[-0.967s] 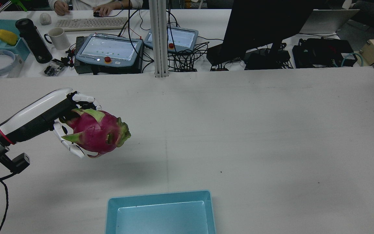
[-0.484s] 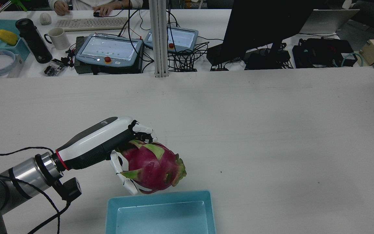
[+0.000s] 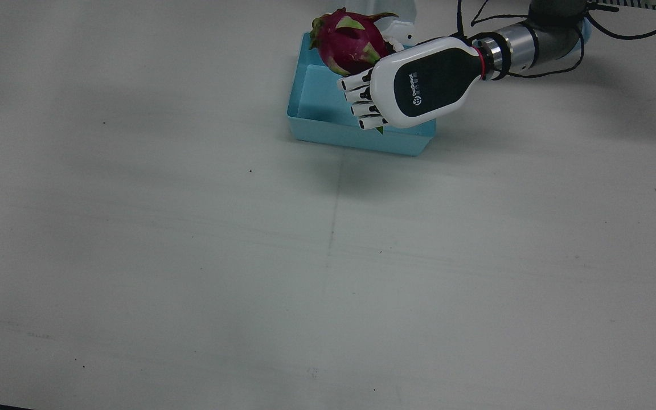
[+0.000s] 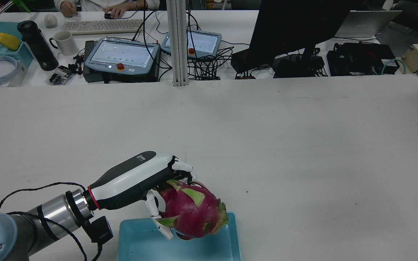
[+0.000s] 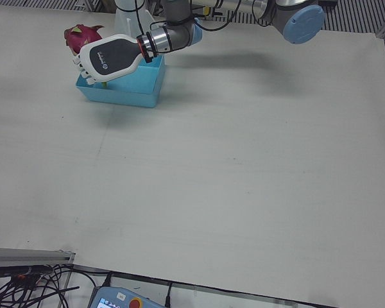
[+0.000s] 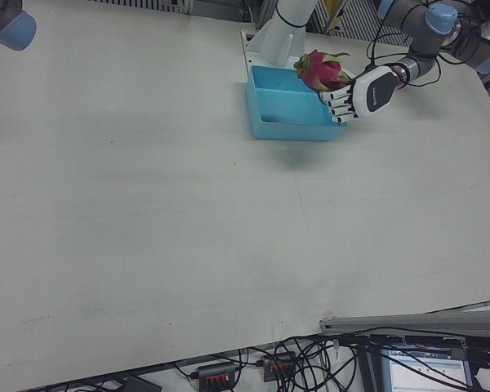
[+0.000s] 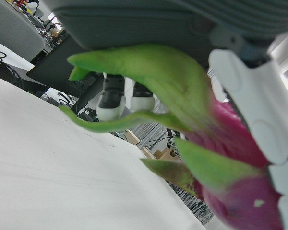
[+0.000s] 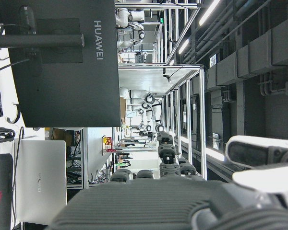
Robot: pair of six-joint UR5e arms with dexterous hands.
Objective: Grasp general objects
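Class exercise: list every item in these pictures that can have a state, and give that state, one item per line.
left hand: shut on the dragon fruit, raised over the tray.
dragon fruit: held in the air above the tray, not set down.
blue tray: on the table, nothing lying in it.
right hand: only partly seen; open and empty.

White robot hand (image 3: 413, 85), black logo panel, red ring.

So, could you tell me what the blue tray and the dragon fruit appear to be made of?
Blue tray: likely moulded plastic; uniform colour, thin walls, soft sheen.
Dragon fruit: waxy magenta skin with green-tipped scales; real or replica, I cannot tell. The left hand holds it above the tray.
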